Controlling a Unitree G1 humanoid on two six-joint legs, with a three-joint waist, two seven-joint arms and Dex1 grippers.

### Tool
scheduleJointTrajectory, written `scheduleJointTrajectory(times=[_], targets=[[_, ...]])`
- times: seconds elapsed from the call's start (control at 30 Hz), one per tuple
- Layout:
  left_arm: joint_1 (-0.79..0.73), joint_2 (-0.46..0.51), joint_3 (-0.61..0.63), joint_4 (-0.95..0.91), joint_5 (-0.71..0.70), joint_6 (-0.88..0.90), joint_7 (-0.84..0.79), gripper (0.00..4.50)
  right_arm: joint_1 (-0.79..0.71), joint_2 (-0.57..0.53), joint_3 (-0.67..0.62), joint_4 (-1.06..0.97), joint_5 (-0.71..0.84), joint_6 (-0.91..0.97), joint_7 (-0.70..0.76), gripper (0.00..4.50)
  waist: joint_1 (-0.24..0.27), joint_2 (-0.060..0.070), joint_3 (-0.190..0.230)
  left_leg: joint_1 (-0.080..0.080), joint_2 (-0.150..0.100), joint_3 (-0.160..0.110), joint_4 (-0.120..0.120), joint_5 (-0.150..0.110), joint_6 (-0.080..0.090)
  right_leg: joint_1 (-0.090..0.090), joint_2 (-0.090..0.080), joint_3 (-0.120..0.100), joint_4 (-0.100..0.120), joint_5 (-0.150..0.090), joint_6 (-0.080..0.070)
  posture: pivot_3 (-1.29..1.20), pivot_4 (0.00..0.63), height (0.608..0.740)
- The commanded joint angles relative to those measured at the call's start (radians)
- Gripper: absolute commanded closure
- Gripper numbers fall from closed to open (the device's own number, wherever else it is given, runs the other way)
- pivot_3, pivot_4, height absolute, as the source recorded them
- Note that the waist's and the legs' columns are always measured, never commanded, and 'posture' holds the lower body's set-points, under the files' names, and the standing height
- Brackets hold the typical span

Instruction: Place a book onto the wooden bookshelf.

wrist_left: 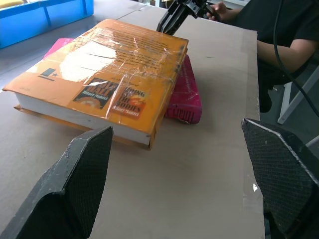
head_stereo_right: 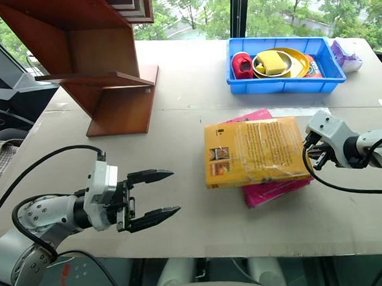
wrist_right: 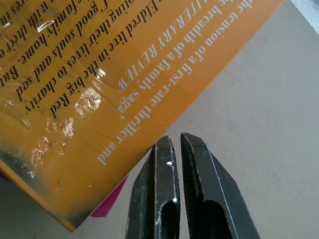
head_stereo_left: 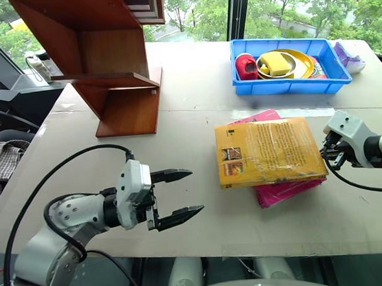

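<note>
My right gripper (wrist_right: 172, 144) is pressed shut on nothing at the right edge of the book (head_stereo_left: 269, 150), so a push from here would likely skid the book across the table (head_stereo_left: 193, 71) or off the pink book (head_stereo_left: 291, 190) under it, rather than lift it. My left gripper (head_stereo_left: 176, 195) hangs wide open, well short of the book's left edge. The book lies flat between my two grippers, its corner just beside my closed right fingertips, well apart from the bookshelf (head_stereo_left: 118, 63) at the far left.
</note>
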Motion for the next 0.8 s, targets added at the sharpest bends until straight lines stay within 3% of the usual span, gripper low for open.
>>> scheduleJointTrajectory(times=[0.03, 0.33, 0.57, 0.8], targets=[[-0.009, 0.005, -0.006, -0.010, -0.014, 0.001, 0.004, 0.26, 0.010, 0.055, -0.060, -0.038, -0.007, 0.036, -0.076, 4.43, 0.000, 0.000, 0.000, 0.000, 0.000, 0.000, 0.000, 0.000, 0.000, 0.000, 0.000, 0.000, 0.000, 0.000, 0.000, 0.00, 0.150, 0.740], [-0.058, 0.004, -0.025, 0.006, -0.021, 0.026, 0.011, 0.26, -0.010, 0.039, -0.031, 0.120, -0.103, -0.070, -0.082, 4.43, -0.001, 0.000, 0.000, 0.000, 0.000, 0.000, 0.000, 0.000, 0.000, 0.000, 0.000, 0.000, 0.000, 0.000, 0.000, 0.00, 0.150, 0.740], [-0.077, -0.002, -0.035, -0.001, -0.025, 0.043, 0.034, 0.26, -0.138, 0.155, 0.144, 0.275, -0.161, -0.136, -0.018, 4.43, -0.007, 0.000, 0.000, 0.001, 0.000, 0.001, 0.000, 0.000, 0.000, 0.000, 0.002, 0.001, 0.001, 0.000, 0.001, 0.00, 0.150, 0.740], [-0.053, -0.001, -0.014, -0.032, -0.044, 0.063, 0.073, 0.26, -0.139, 0.222, 0.152, 0.231, -0.103, -0.095, 0.057, 4.43, -0.001, -0.001, 0.000, 0.000, 0.000, 0.001, 0.000, 0.000, 0.000, 0.000, 0.001, 0.001, 0.000, 0.001, 0.001, 0.00, 0.150, 0.740]])
